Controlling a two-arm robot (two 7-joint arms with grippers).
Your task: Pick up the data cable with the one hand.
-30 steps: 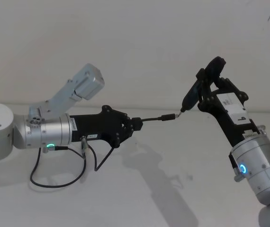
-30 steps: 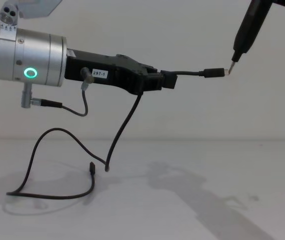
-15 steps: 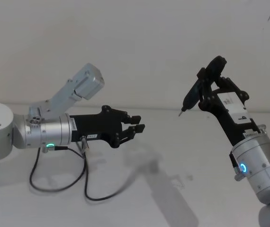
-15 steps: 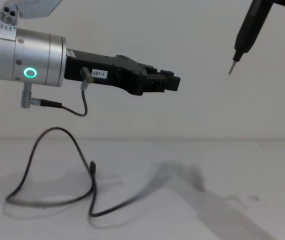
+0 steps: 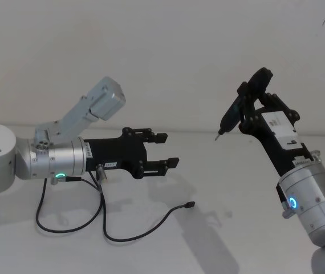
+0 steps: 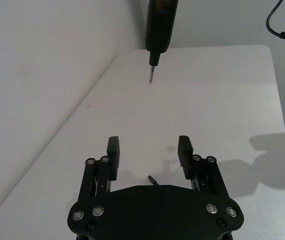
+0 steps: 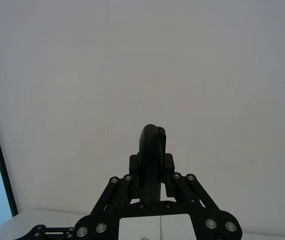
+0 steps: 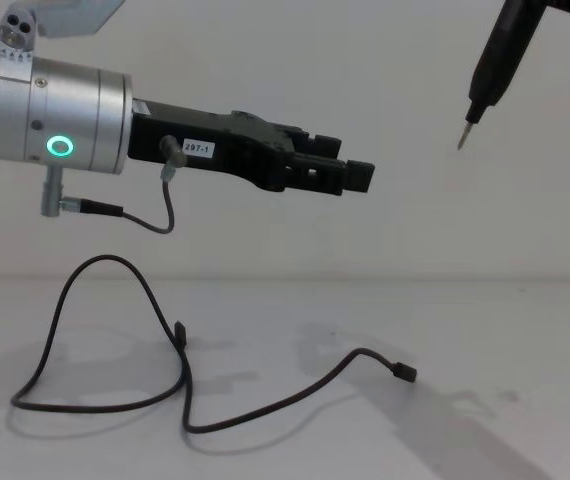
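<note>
The data cable (image 8: 180,395) lies loose on the white table (image 5: 219,228). It makes a big loop, and one plug end (image 8: 405,373) points out to the right. Nothing is touching it.

The left gripper (image 5: 163,149) hangs in the air above the cable, well apart from it. Its two jaws are spread wide with nothing between them. In the left wrist view its fingers (image 6: 113,148) show with the table and a small dark bit of the cable plug seen through the gap.

The right gripper (image 5: 248,103) is up high on the other side. It squeezes a black electric screwdriver (image 8: 490,68) with a metal bit.

So the cable is not picked up. The gripper would have to go down, close on the cable and lift it.

A second ago, the left gripper held one plug end up by the screwdriver tip. Now that end has dropped to the table.
</note>
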